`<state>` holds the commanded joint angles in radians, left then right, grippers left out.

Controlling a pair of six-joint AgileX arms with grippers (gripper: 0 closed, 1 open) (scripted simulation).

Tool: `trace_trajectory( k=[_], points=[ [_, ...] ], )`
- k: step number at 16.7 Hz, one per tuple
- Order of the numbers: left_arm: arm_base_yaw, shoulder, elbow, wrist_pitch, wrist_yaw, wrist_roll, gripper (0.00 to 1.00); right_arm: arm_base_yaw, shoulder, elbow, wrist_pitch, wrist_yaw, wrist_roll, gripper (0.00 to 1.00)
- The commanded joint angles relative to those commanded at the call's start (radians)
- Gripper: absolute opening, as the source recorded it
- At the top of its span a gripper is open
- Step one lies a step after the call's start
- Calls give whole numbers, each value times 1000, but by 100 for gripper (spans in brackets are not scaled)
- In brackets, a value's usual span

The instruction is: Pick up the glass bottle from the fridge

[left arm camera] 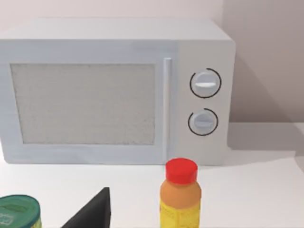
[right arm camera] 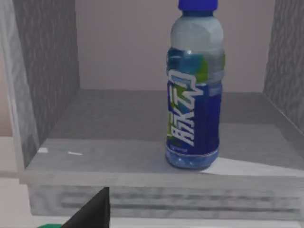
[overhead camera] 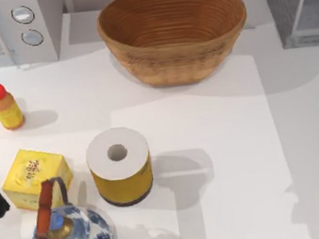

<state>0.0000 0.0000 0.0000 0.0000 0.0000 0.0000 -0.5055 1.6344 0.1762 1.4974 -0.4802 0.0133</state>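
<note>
Inside the fridge (right arm camera: 142,142): glass bottle (right arm camera: 194,95) upright on the shelf floor, blue cap, door open.
Fridge spot: top view's far right corner (overhead camera: 296,8).
Right gripper: dark finger tip (right arm camera: 92,209) just in front of the shelf lip; spread cannot tell.
Left gripper: parked by the white microwave (left arm camera: 114,90), fingertip (left arm camera: 92,211) near the red-capped yellow-orange bottle (left arm camera: 179,197); spread cannot tell.
Risk: off-centre approach could tip the bottle or clip a wall.
Label: white letters, possibly "BKZO".

Glass bottle (right arm camera: 194,95), blue-capped, stands upright on the open fridge (right arm camera: 142,142) floor; fridge dark grey.
</note>
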Motion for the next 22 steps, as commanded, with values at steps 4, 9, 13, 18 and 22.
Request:
trace_trajectory(
  k=[4, 9, 13, 18, 22],
  points=[
    [0, 0, 0, 0, 0, 0, 100, -28, 145, 6, 112, -30, 5, 100],
    [0, 0, 0, 0, 0, 0, 100, -28, 159, 8, 121, -34, 5, 100],
    [0, 0, 0, 0, 0, 0, 100, -38, 145, 35, 128, -25, -4, 100],
    [0, 0, 0, 0, 0, 0, 100, -16, 179, 236, 75, 18, -31, 100],
    [0, 0, 0, 0, 0, 0, 100, 75, 284, 448, -66, 81, -39, 100]
  ],
)
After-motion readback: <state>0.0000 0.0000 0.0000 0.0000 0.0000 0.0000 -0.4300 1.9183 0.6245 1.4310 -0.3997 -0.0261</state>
